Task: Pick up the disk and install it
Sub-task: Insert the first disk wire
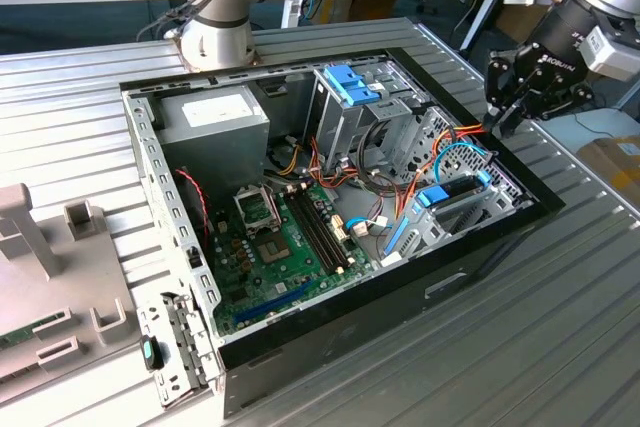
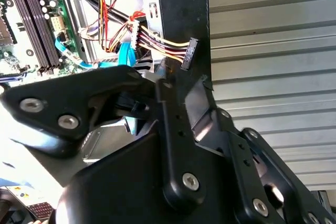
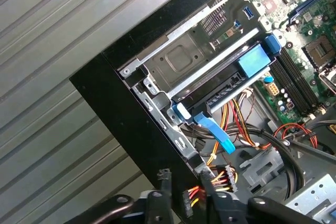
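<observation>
One instant at the computer case (image 1: 330,337) rim: my jaws hang parted and empty above its edge, beside a cable bundle (image 3: 220,176). The disk (image 1: 456,191) lies in its bay inside, apparently seated. A move upward doesn't demand clearing those cables.

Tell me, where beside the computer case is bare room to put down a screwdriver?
Bare: the ribbed table along the computer case's black side, at the exterior view's lower right, and the strip beyond its upper left corner. Crowded: the case's right end, around the disk, the cables and the gripper.
</observation>
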Robot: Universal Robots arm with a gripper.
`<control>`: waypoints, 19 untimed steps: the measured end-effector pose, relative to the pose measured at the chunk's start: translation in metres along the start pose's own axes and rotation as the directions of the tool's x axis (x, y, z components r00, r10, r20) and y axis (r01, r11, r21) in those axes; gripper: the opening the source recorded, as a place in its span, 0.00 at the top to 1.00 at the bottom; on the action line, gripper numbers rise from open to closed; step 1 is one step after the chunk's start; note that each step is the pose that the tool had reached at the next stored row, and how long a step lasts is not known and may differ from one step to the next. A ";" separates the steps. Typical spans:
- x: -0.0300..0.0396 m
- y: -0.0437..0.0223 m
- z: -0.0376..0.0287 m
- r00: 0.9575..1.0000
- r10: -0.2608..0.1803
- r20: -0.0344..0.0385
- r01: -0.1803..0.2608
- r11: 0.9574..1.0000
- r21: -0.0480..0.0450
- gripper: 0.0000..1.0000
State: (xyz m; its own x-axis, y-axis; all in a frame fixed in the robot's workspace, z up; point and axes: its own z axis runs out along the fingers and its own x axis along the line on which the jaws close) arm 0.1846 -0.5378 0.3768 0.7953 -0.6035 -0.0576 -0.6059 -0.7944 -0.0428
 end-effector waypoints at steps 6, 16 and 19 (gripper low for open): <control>0.0003 0.0003 0.0065 1.000 0.000 0.000 0.000 1.000 0.000 0.63; 0.0042 -0.0023 0.0094 1.000 0.000 0.000 0.000 1.000 0.000 0.65; 0.0043 -0.0024 0.0092 1.000 0.000 0.000 0.000 1.000 0.000 0.84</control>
State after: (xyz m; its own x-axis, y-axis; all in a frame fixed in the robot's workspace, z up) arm 0.1893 -0.5378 0.3675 0.7953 -0.6035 -0.0573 -0.6059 -0.7944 -0.0423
